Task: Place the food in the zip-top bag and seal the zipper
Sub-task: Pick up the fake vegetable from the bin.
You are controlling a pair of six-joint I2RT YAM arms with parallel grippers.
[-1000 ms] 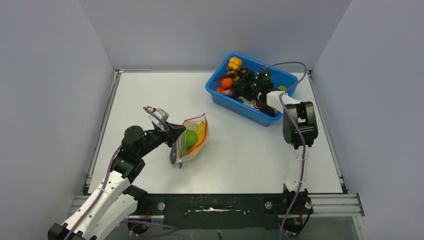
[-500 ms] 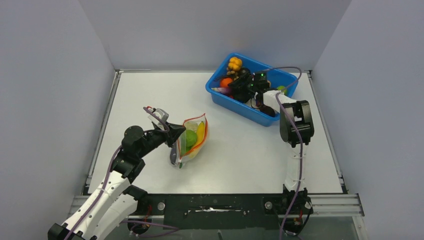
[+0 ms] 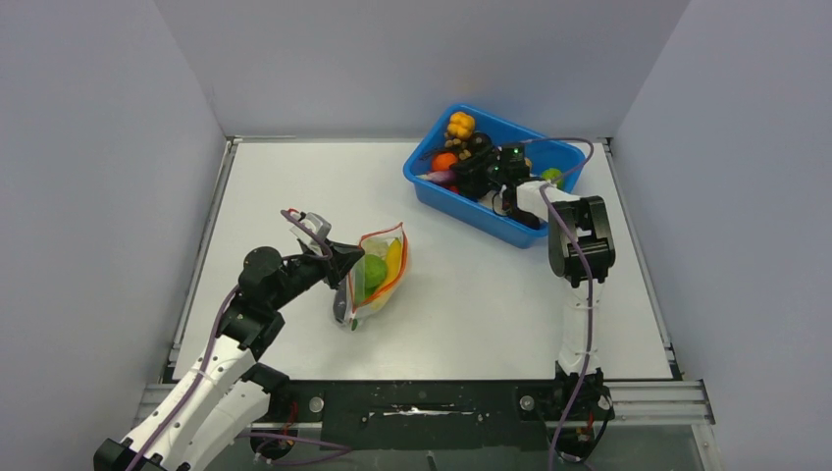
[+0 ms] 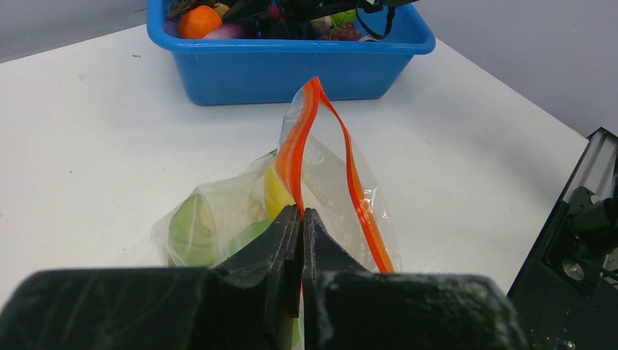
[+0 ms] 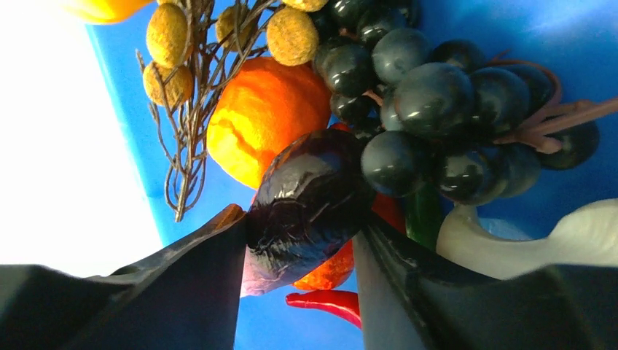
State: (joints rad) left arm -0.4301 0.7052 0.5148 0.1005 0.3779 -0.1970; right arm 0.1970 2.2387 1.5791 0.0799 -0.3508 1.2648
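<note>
Both arms: white link shells, black joint housings. Left arm (image 3: 211, 368): white lower links, black upper section. Right arm (image 3: 579, 329): slim white link topped by a large rounded black joint. Lilac cable (image 3: 218, 324) runs along each arm, looping free near the wrist. Small green light (image 3: 516, 150) on the right wrist. Left tool (image 4: 301, 216): matte black, wedge-shaped fingers. Right tool (image 5: 299, 240): glossy black fingers

No legible text or labels anywhere

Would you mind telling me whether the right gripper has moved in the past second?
Yes. The right gripper has slid left along the blue bin, now straddling the eggplant.
</note>
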